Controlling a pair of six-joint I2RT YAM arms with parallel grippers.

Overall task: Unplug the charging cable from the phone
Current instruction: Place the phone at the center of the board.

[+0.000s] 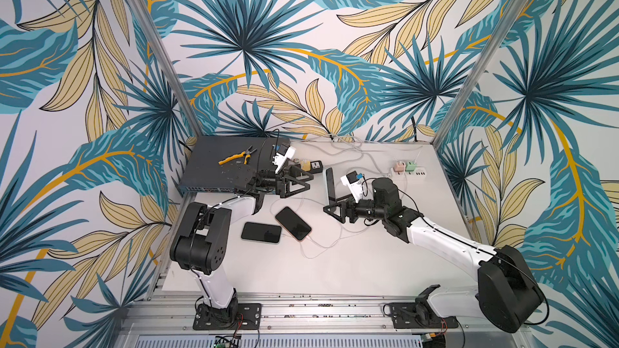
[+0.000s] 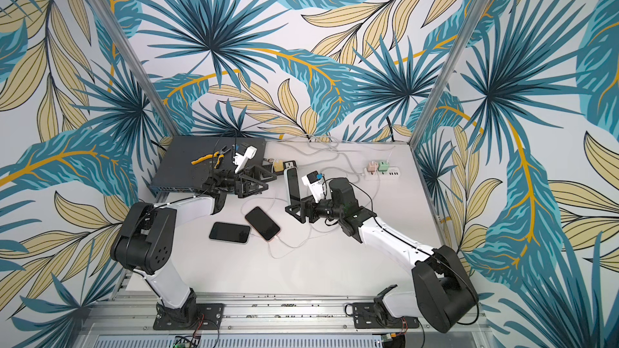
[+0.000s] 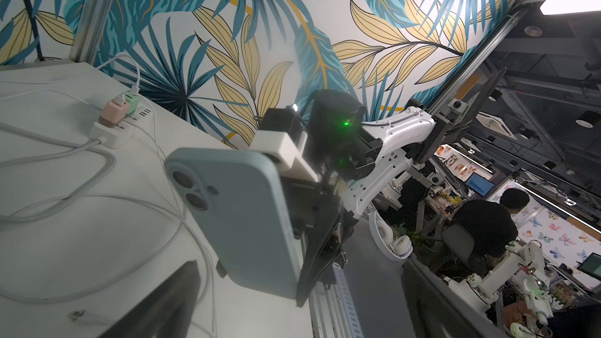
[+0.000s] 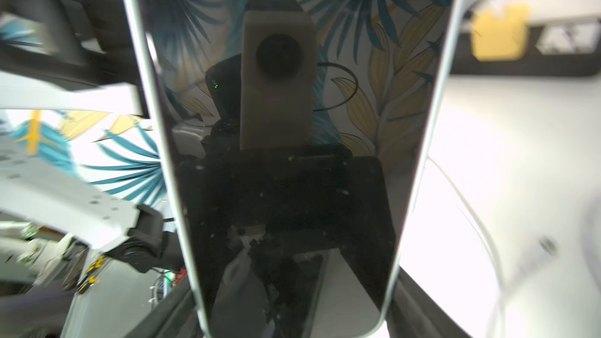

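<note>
Table layout, as I'm viewing it from the arm bases.
I'm seeing the upright phone [image 1: 330,185] standing in the right gripper [image 1: 336,205] at centre, the right flat phone [image 1: 293,223] and left flat phone [image 1: 261,232] lying at 7 o'clock, the switch box [image 1: 214,169] carrying pliers [image 1: 237,155] at 10, the power strip [image 1: 410,173] at 2.

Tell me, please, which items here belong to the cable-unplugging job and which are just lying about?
Job in hand:
- phone, held upright in the right end effector
- left end effector, open
- cable plug, lying loose

Lying about:
- pliers on the dark box
- black phone
- pink-edged phone
- power strip
</note>
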